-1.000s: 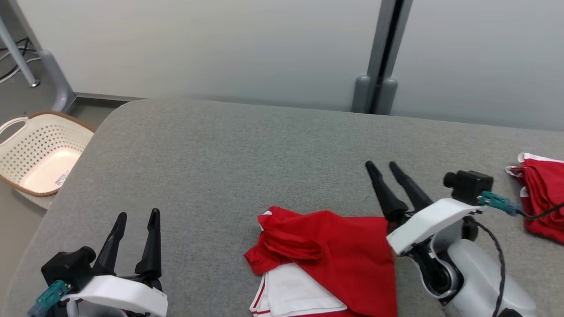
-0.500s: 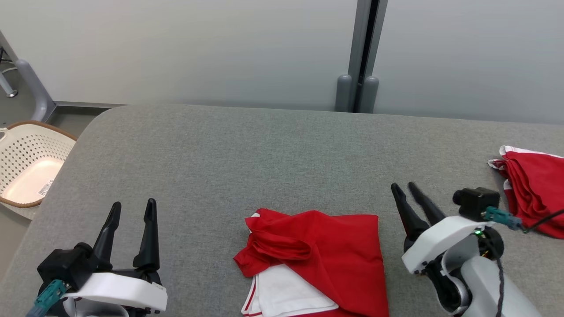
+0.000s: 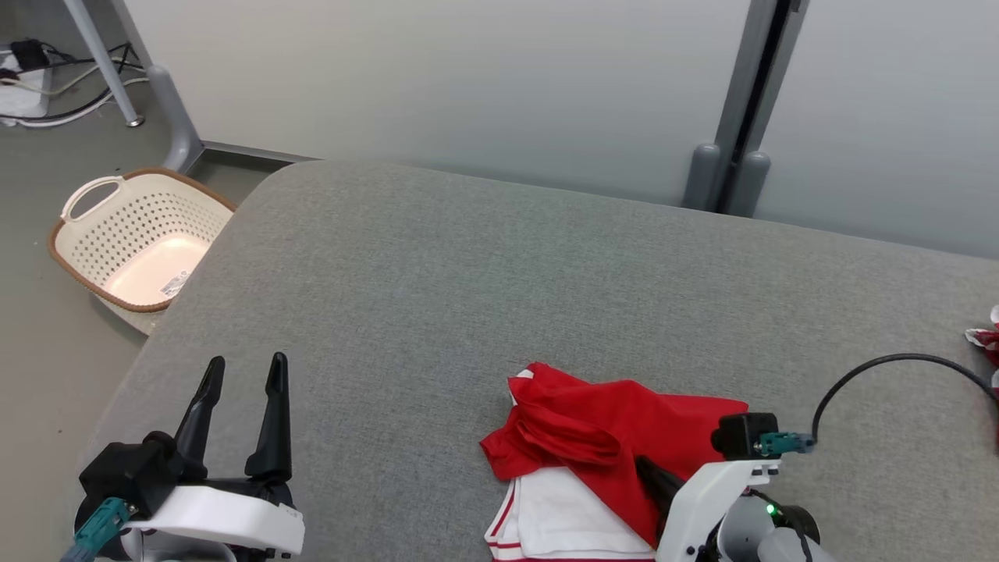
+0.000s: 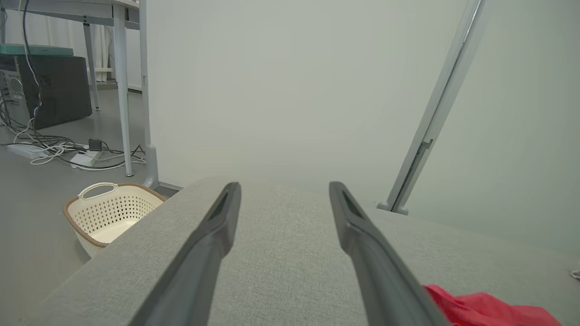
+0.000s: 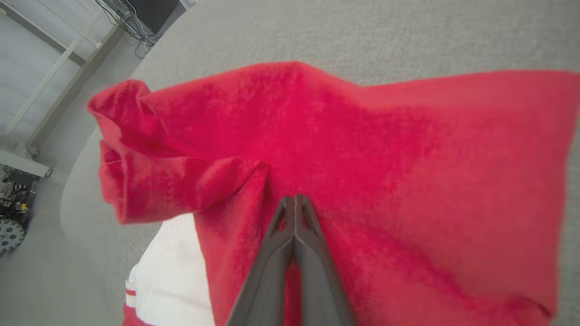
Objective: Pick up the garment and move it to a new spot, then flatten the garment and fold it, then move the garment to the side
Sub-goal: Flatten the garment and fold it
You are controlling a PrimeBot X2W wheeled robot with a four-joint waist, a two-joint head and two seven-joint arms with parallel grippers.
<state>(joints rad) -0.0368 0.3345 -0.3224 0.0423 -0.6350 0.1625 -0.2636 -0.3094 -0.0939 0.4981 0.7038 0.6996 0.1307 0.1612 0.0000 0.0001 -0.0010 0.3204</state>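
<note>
Grey padded bench [image 3: 437, 265], pale wall [image 3: 468, 78] behind. The folded red-and-white garment [image 3: 624, 421] sits on the robot's side of it. The right gripper [image 5: 294, 198] is pinched shut on a red fold, probably to drag it sideways. The left gripper [image 3: 246, 361] hovers wide open, holding nothing.

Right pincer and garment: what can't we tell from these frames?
- Right pincer: shut, tips against the garment; the right wrist view doesn't show whether cloth is pinched.
- Garment's near end: cut off by the head view's bottom edge.
- Left wrist view: garment mostly cut off by the bottom edge.
- Second red cloth: cut off by the head view's right edge.
</note>
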